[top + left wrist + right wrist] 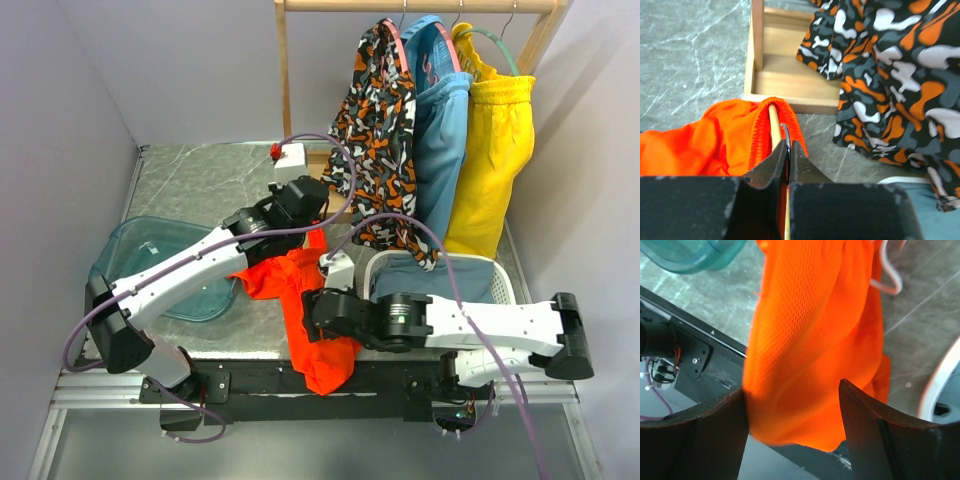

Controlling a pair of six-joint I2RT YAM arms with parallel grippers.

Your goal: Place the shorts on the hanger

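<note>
Right gripper point(792, 387), jaws wide apart, straddles the orange-red shorts point(805, 325) draped over the table point(200, 180) edge; left gripper point(788, 145), nearer the waistband point(760, 130), pinches tight the tan hanger point(773, 117), its rim running straight ahead into the gathers.

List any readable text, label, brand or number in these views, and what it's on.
None can be read.
Pink marks on the blue shorts are too small to make out.
The orange shorts and the hanger show no lettering.
</note>
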